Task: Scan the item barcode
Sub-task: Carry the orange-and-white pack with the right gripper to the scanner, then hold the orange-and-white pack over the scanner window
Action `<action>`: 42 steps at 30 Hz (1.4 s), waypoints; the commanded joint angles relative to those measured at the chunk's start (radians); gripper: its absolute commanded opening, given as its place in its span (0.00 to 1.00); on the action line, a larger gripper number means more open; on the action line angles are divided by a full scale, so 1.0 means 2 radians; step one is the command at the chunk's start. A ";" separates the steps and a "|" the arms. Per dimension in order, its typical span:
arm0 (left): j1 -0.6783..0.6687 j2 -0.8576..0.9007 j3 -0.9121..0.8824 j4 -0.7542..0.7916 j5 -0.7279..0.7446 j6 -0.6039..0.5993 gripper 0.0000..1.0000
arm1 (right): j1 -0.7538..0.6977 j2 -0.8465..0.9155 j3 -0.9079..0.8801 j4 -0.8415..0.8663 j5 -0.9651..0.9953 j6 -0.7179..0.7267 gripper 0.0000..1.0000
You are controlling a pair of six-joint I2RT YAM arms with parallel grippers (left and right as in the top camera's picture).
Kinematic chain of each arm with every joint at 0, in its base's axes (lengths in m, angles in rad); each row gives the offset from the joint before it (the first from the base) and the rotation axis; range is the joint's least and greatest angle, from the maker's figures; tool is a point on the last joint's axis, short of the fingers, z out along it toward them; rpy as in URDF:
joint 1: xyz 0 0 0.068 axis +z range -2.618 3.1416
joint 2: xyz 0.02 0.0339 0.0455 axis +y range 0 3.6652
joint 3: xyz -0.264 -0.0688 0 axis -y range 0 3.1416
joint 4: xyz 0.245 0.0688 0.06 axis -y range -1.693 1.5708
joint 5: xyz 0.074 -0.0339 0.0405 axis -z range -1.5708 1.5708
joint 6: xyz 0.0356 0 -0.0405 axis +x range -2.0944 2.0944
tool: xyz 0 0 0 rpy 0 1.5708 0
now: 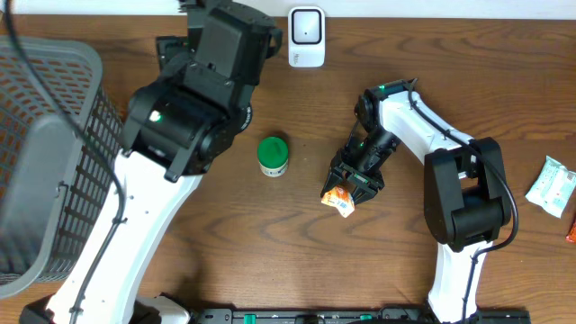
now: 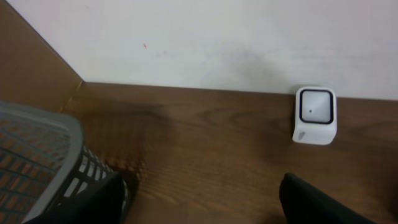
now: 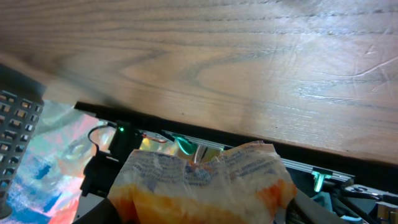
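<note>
The jaws of the right gripper point(image 1: 349, 186) were clamped on a crumpled orange and white packet point(image 1: 339, 201), which stuck out past the fingertips toward the front of the table point(image 1: 297, 252). In the right wrist view the packet point(image 3: 202, 183) filled the lower middle of the frame, its printed side wrinkled; no barcode could be made out. Whether it touched the wood could not be told. Just to its left stood a green-lidded tub point(image 1: 273, 155), apart from the packet. The white scanner point(image 1: 306, 37) sat at the back edge, well apart from both. The left gripper point(image 2: 205, 190) hung near the back left with its jaws apart and nothing between them, the scanner point(image 2: 315, 116) ahead of it. A grey basket point(image 1: 54, 153) occupied the left side, and a pale packet point(image 1: 552, 186) lay at the far right.
</note>
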 commanded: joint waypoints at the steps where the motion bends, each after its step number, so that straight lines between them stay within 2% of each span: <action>1: 0.001 0.000 -0.003 0.001 -0.002 -0.003 0.80 | -0.001 0.006 0.009 -0.002 -0.017 -0.012 0.52; 4: 0.001 0.000 -0.003 0.005 -0.004 -0.002 0.80 | -0.001 0.006 0.009 0.002 -0.012 -0.016 0.47; 9: 0.001 0.000 -0.003 0.018 -0.009 0.034 0.80 | 0.002 0.006 0.009 0.027 0.013 -0.050 0.42; 15: 0.001 0.000 -0.003 0.019 -0.075 0.043 0.80 | 0.009 0.006 0.032 0.058 0.062 -0.052 0.39; 23: 0.001 -0.001 -0.003 0.020 -0.086 0.043 0.80 | 0.011 0.006 0.182 0.060 0.148 -0.053 0.38; 29: 0.001 -0.001 -0.003 0.019 -0.086 0.043 0.80 | 0.023 0.006 0.283 0.104 0.252 -0.054 0.39; 35: 0.001 -0.001 -0.003 0.019 -0.095 0.045 0.81 | 0.043 0.006 0.303 0.211 0.379 -0.067 0.40; 42: 0.001 -0.033 -0.003 0.020 -0.116 0.044 0.80 | 0.061 0.017 0.275 0.406 0.458 -0.113 0.41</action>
